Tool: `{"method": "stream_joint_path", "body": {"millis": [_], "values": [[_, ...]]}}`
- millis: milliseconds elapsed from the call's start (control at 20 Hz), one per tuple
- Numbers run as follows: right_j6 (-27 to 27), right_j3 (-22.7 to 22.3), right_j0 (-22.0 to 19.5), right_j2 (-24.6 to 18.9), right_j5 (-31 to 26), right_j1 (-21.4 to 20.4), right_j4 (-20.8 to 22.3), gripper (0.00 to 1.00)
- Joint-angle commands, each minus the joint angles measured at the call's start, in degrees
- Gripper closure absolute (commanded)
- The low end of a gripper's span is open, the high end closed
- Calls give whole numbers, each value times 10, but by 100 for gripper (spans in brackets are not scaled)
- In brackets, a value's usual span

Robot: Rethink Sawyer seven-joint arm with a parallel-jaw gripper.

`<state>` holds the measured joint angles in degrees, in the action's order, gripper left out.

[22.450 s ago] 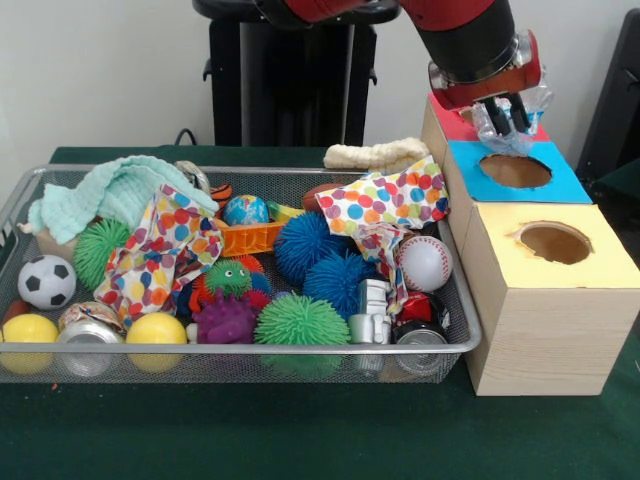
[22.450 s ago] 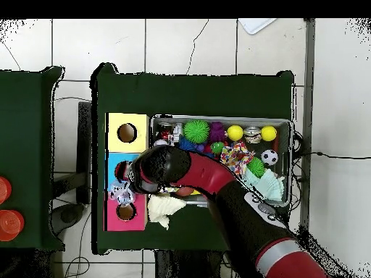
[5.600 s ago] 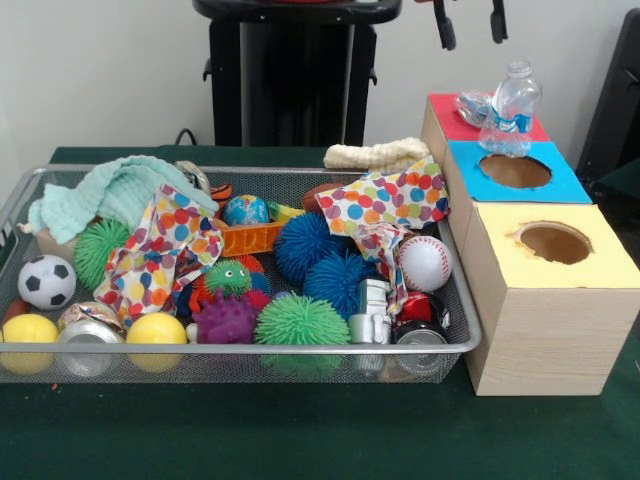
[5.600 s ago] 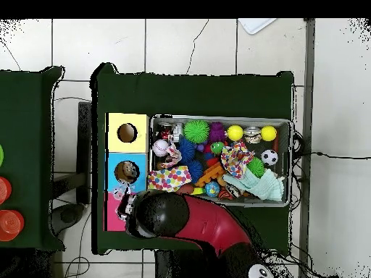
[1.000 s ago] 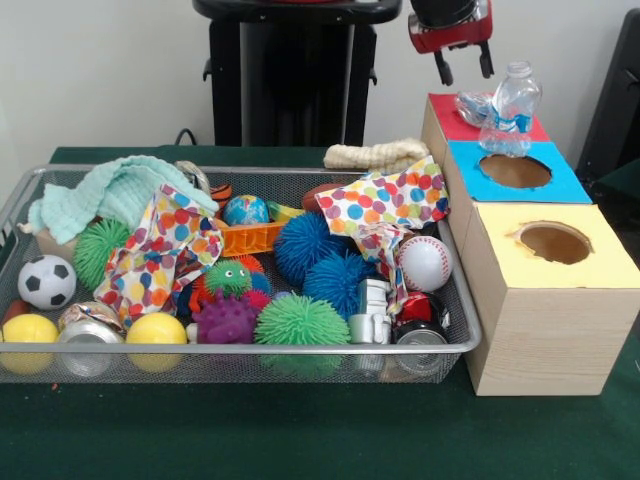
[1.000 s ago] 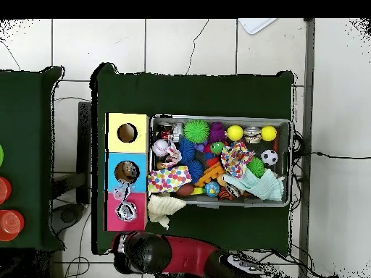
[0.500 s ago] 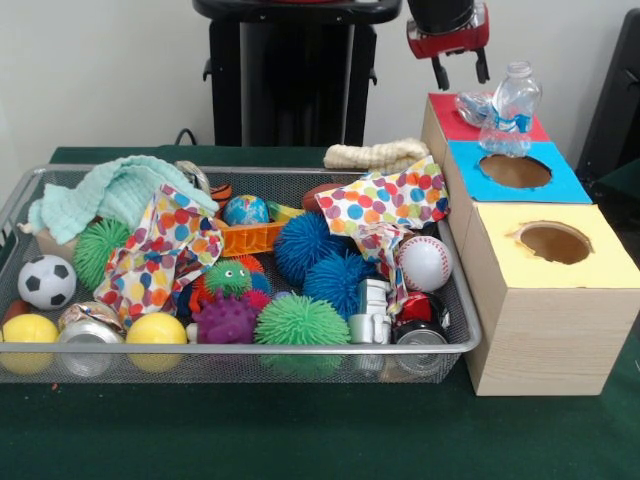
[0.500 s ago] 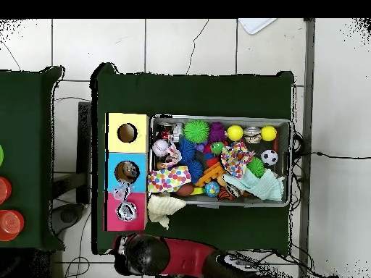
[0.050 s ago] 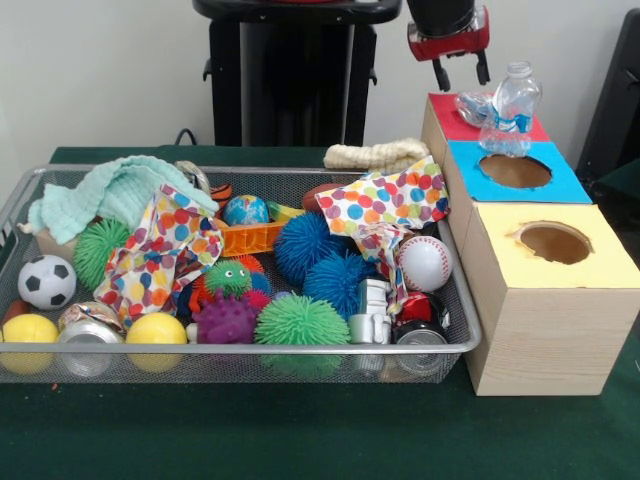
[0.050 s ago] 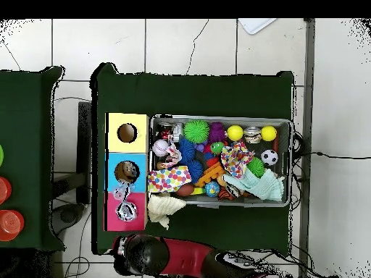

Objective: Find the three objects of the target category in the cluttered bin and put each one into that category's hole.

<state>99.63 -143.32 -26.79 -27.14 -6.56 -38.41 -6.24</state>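
My gripper [image 9: 460, 72] hangs open and empty at the top of the front view, above and just behind the red box [image 9: 450, 128]. A clear plastic bottle [image 9: 512, 100] stands on the blue box's back edge, with a second crumpled clear bottle [image 9: 472, 104] lying beside it. From overhead the crumpled bottle sits over the red box's hole. The arm's end [image 10: 145, 255] is off the table's edge below the red box [image 10: 110, 217]. Next to the red box stand a blue box [image 9: 515, 172] and a yellow box [image 9: 555, 243], each with a round hole.
A wire bin [image 9: 240, 347] holds spiky balls, yellow balls, a soccer ball [image 9: 46, 281], a baseball [image 9: 425, 262], dotted cloths [image 9: 385, 203], a mint towel [image 9: 120, 188] and crushed cans [image 9: 85, 332]. A cream cloth [image 9: 375, 155] lies behind the bin.
Long before, the gripper held the bottle over the red box; now the bottle stands on the blue box's back edge and the gripper is drawn back, open. Over the last second it has barely shifted.
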Motion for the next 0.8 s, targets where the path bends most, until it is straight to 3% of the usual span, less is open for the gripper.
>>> {"method": "stream_joint_path", "body": {"millis": [50, 800], "values": [[111, 99, 7, 1, 62, 21, -20, 0], [111, 103, 20, 17, 81, 26, -20, 0]]}}
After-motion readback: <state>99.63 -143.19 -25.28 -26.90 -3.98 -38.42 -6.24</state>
